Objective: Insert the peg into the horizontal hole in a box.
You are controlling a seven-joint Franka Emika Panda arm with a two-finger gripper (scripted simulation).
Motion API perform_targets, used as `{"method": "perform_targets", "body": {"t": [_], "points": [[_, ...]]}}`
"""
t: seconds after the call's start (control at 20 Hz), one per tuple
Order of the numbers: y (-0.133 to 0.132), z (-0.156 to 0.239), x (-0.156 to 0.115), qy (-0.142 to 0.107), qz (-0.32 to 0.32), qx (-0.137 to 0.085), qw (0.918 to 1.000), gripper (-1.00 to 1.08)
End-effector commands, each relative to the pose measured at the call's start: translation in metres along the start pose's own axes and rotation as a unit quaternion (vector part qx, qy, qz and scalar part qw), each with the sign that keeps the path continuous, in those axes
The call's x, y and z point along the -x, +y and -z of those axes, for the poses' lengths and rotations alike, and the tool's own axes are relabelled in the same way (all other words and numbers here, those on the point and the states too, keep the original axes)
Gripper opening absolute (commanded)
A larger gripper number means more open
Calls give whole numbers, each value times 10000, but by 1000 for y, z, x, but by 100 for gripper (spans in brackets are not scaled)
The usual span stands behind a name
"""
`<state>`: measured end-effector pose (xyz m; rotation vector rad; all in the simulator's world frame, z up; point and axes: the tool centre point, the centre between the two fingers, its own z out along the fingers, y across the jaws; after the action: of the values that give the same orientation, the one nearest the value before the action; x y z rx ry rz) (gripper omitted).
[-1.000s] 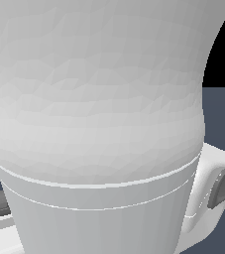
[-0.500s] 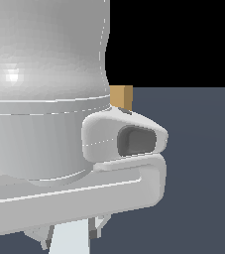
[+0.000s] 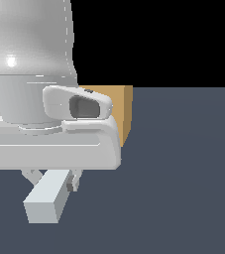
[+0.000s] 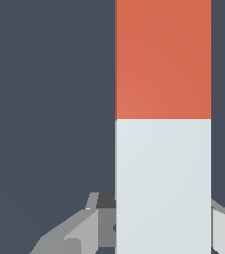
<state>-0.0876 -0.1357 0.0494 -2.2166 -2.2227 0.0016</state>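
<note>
Peg held low in the hand, box waiting behind the arm

The hand is closed on the peg at its pale grey-white half, fingers pressing either side, so the orange-red half sticks out free as the end presumably meant to lead into the hole. In the exterior view the peg's pale end juts toward the near side, just above the dark bench. The box stands farther back, to the exterior view's right of the arm and mostly hidden by it; its hole cannot be seen. Judging from this, the peg still has to be lined up with the box
</note>
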Motion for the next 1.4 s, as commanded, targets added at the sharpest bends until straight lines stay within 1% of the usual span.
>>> {"method": "perform_targets", "body": {"t": [0.0,0.4,0.7,1.0,1.35], "points": [[-7,5,-15,-2,-236,13,9997,-100],[-25,15,-61,-1,-883,14,9961,-100],[-30,20,-84,-1,-1201,14,9928,-100],[-31,23,-97,-3,-1375,14,9905,-100],[-31,24,-101,-3,-1418,13,9899,-100]]}}
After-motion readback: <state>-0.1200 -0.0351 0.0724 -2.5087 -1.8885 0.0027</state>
